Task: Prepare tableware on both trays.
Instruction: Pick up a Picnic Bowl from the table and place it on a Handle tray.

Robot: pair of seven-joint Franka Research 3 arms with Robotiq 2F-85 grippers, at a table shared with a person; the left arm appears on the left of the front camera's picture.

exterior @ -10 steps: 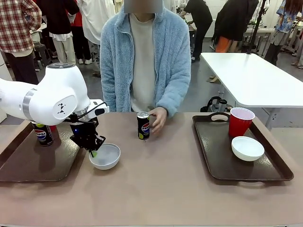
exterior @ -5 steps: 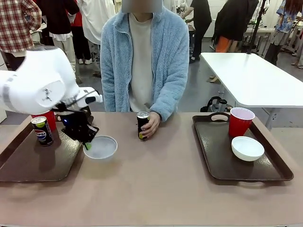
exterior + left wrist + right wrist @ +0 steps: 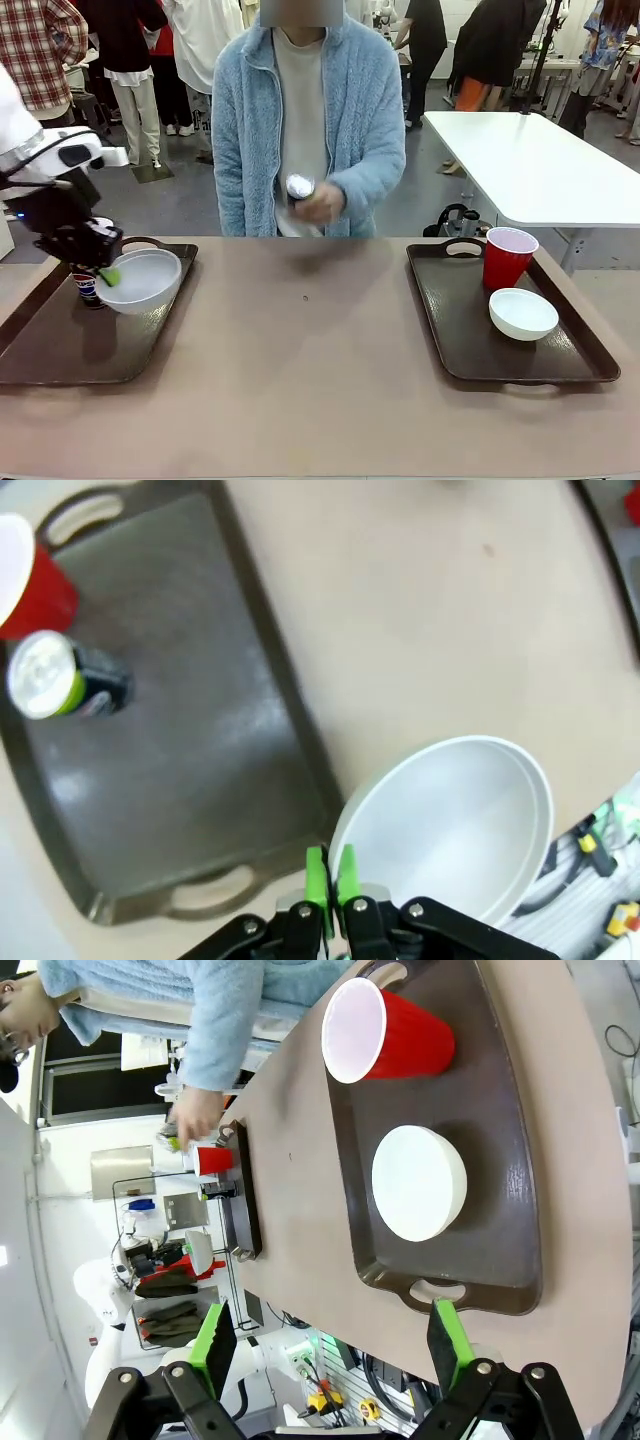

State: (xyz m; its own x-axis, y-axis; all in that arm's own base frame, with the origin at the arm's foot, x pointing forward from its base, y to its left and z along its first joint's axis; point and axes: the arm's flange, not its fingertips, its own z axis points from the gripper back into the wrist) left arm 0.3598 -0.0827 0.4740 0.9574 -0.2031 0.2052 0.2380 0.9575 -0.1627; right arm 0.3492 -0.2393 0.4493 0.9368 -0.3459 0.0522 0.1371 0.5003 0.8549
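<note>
Over on the left side of the counter, the left gripper is pinching the rim of a white bowl and holding it in the air, tilted, above the left tray. In the left wrist view, its jaws are squeezed together on the bowl's edge, with the green pads nearly touching. A black can is standing on that tray, partly hidden behind the gripper. A red cup is standing right next to the can, near the tray's handle.

In the middle, the person in the fluffy blue jacket is holding a second can up at chest height with one hand. The can and hand are looking blurry.

On the right, the right tray is lying flat on the counter. Another red cup is standing upright at the far end of it. A second white bowl is sitting just in front of that cup, close beside it.

The right gripper is hanging high up, off the near end of the right tray. Its jaws are spread wide apart and are holding nothing.
</note>
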